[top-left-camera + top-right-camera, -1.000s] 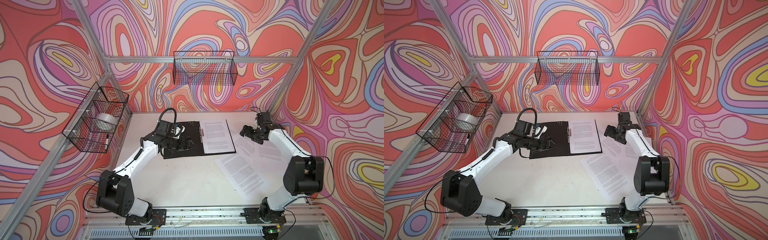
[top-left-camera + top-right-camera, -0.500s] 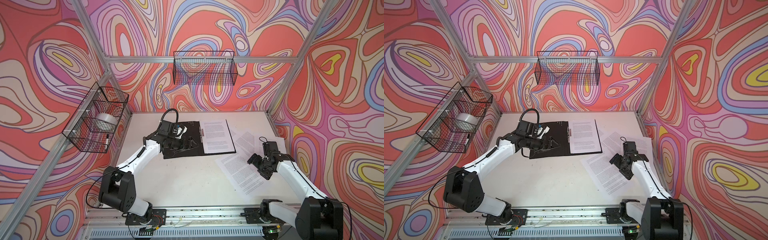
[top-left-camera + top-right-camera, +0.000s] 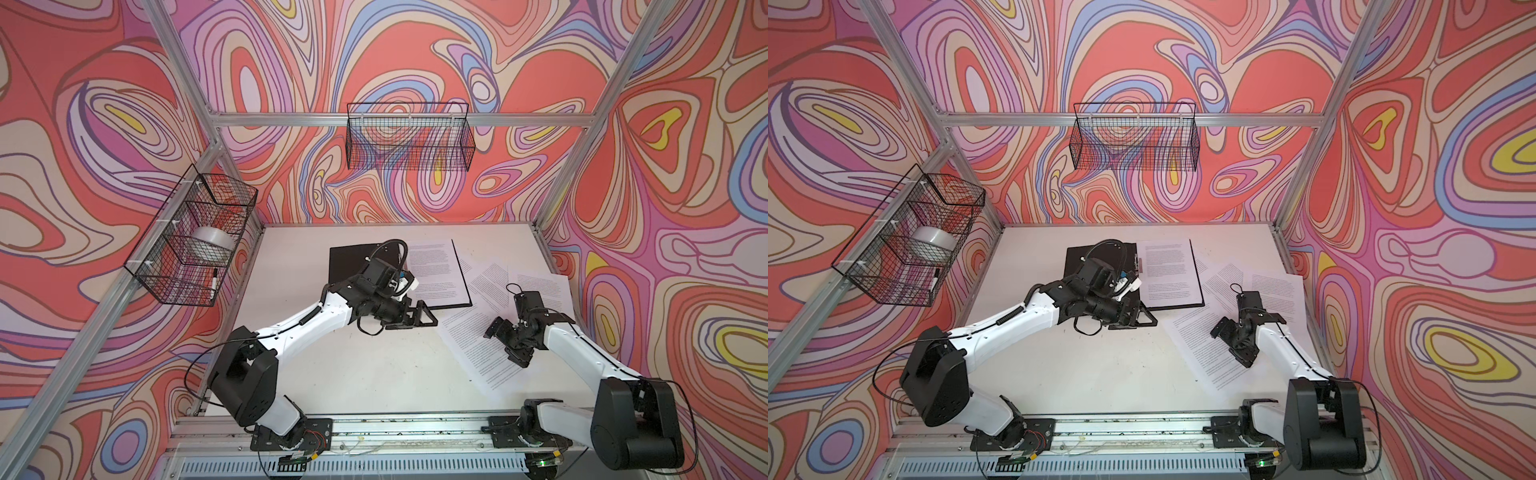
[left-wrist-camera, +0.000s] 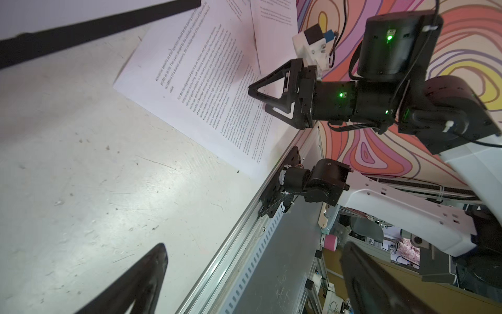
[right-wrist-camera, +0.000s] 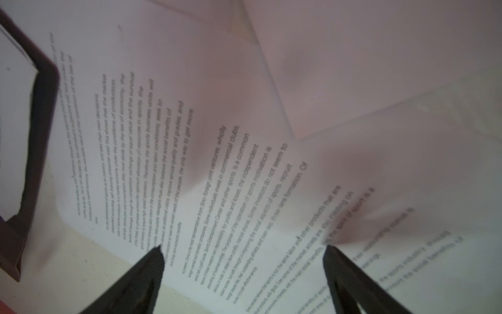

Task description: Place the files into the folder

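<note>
Right hand [image 3: 505,349] open, jaws spread wide and empty, poised low over the nearest sheet [image 3: 465,353] of the loose files [image 3: 1271,291], fingers [image 5: 148,274] straddling printed text in the right wrist view, contact with the paper unclear; left hand [image 3: 415,322] likewise wide open and empty, at the near edge of the folder [image 3: 353,266]. Folder lies open, black faces up, at 12 o'clock on the tabletop [image 3: 332,374], with a filed sheet [image 3: 436,266] on its 3 o'clock face; the remaining files fan out overlapping at 3 o'clock, the nearest sheet running down toward 5 o'clock
</note>
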### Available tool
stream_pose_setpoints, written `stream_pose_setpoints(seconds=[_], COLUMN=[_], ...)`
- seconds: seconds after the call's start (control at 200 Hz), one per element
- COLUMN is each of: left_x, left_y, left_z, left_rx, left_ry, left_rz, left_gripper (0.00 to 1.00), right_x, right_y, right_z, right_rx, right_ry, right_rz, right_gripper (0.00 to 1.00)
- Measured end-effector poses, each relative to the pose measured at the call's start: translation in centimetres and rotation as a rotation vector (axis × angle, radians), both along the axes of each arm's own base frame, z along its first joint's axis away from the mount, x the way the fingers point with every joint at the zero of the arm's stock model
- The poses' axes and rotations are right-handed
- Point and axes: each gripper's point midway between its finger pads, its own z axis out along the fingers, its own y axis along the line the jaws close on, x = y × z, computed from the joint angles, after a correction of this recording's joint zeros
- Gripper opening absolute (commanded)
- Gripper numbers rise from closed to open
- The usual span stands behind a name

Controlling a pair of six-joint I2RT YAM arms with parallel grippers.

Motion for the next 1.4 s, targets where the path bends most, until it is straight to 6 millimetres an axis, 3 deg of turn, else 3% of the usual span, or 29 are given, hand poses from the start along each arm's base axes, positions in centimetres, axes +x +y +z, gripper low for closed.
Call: stream_pose_setpoints(seconds=[0.145,0.31,0.461,0.586,0.776,0.851,0.931,1.036,1.182,1.282,1.402], left_x=[-1.1,-0.2,0.6,2.0,4.8,5.3,5.2,4.8,4.6,4.0,3.3], left_y=[-2.6,-2.7,-2.5,-0.3,4.5,5.9,6.5,6.6,6.3,5.9,5.5], left_z=[-1.3,-3.5,-3.5,-2.5,0.8,1.6,1.4,-0.2,-3.6,-6.2,-8.2], left_rx=[-0.018,-0.01,-0.023,-0.039,-0.061,-0.061,-0.041,0.007,0.077,0.125,0.159], left_ry=[0.06,0.135,0.147,0.133,0.056,0.03,0.023,0.044,0.102,0.151,0.191], left_rz=[0.018,0.124,0.19,0.277,0.426,0.458,0.463,0.439,0.391,0.353,0.312], left_gripper=[1.0,1.0,1.0,1.0,1.0,1.0,1.0,1.0,1.0,1.0,1.0], right_x=[-0.2,0.2,1.3,2.7,4.7,5.3,5.5,5.8,4.9,2.7,-0.2], right_y=[2.0,5.2,8.8,13.5,23.4,25.4,25.4,24.4,20.9,18.4,15.5], right_z=[-0.3,-0.4,-0.2,0.1,0.9,1.2,1.8,4.1,7.3,7.1,5.0], right_rx=[0.037,0.085,0.136,0.185,0.311,0.343,0.327,0.301,0.272,0.243,0.205], right_ry=[-0.01,-0.033,-0.074,-0.108,-0.167,-0.187,-0.205,-0.257,-0.337,-0.328,-0.25], right_rz=[0.043,0.089,0.122,0.179,0.339,0.385,0.415,0.448,0.449,0.45,0.436], right_gripper=[0.95,0.94,0.94,0.94,0.95,0.96,0.97,0.97,0.98,0.98,0.98])
